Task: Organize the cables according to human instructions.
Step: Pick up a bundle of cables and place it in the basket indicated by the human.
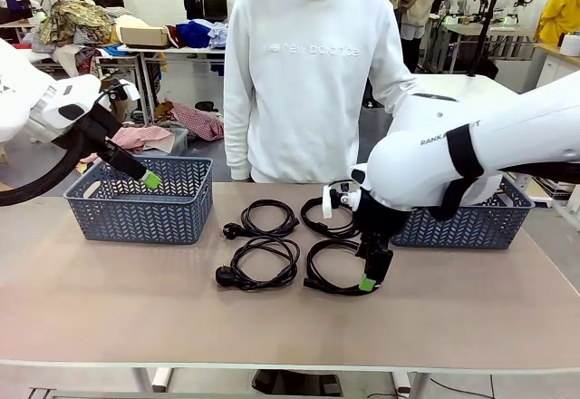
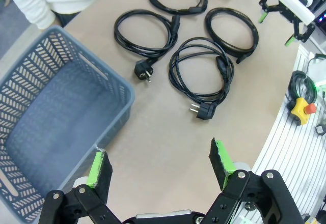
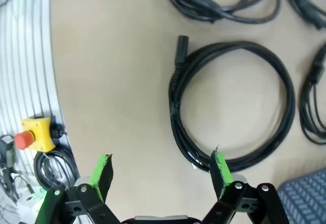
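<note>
Four thin black power cords [image 2: 205, 112], each wound into a round coil, lie on the beige table [image 1: 290, 326] between two blue-grey woven plastic baskets. At the left, the left gripper [image 2: 159, 163] hangs with its fingers spread wide and nothing between them. One pad is above the near corner of the left basket [image 2: 56, 127], the other above bare table, and all the cords sit well ahead of its fingertips. A straight descent from there would likely strike the basket wall and shove it.

Further right, the right gripper [image 3: 162, 169] is low over the front-right coil [image 3: 174, 107], its fingers also released and empty. The coil's nearest arc lies between the pads, close against one of them. Closing here may catch only a loop or two, so the coil could unwind on the lift, and its connector end could trail and snag the neighbouring coils just beyond the fingertips. The right basket [image 1: 453, 227] sits just behind those fingers, so a swinging cord might hook its rim. The person in the white sweatshirt [image 1: 304, 82] stands across the table with one arm hanging and the other hidden behind the robot arm. No instruction can be read from that, so the wrong basket could be chosen.
</note>
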Robot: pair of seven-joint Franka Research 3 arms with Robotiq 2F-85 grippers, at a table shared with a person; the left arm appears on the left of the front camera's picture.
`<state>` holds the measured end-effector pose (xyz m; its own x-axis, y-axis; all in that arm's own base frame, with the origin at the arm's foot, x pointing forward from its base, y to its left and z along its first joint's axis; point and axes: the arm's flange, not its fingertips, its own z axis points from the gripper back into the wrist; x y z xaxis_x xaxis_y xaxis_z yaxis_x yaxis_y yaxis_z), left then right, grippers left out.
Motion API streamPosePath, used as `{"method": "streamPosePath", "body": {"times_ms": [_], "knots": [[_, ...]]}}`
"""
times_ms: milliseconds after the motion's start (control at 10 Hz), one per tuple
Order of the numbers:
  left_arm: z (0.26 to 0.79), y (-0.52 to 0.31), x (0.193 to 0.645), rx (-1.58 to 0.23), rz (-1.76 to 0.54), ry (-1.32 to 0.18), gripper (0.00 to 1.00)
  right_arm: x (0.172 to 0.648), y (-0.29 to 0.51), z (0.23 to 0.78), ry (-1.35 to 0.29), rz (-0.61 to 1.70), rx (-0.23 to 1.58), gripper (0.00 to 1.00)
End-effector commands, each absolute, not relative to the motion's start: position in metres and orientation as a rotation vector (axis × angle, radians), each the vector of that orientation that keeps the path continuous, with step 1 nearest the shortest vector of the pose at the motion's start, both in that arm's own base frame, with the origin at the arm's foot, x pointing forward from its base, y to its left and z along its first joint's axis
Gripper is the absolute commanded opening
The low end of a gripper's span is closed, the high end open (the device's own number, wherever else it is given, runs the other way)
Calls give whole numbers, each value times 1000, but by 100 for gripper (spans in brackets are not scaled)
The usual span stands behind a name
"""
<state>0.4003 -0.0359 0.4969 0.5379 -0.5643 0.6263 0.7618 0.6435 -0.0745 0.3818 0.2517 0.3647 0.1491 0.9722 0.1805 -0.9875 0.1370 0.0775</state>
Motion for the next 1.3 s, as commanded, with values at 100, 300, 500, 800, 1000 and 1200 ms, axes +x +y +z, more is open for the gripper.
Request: {"method": "streamPosePath", "body": {"times_ms": [100,300,500,800,1000,1200], "knots": [[493,-33,400,-382,-824,-615,100,381,260,350,-121,1541,134,100],[493,-33,400,-382,-824,-615,100,382,268,339,-107,1555,113,100],[493,-33,400,-382,-824,-615,100,384,274,330,-80,1540,100,100],[493,-33,400,-382,-824,-615,100,385,280,314,-41,1527,106,100],[493,-33,400,-382,-824,-615,100,386,284,307,-28,1523,108,100],[493,-33,400,-382,-824,-615,100,386,289,304,-14,1526,106,100]]}}
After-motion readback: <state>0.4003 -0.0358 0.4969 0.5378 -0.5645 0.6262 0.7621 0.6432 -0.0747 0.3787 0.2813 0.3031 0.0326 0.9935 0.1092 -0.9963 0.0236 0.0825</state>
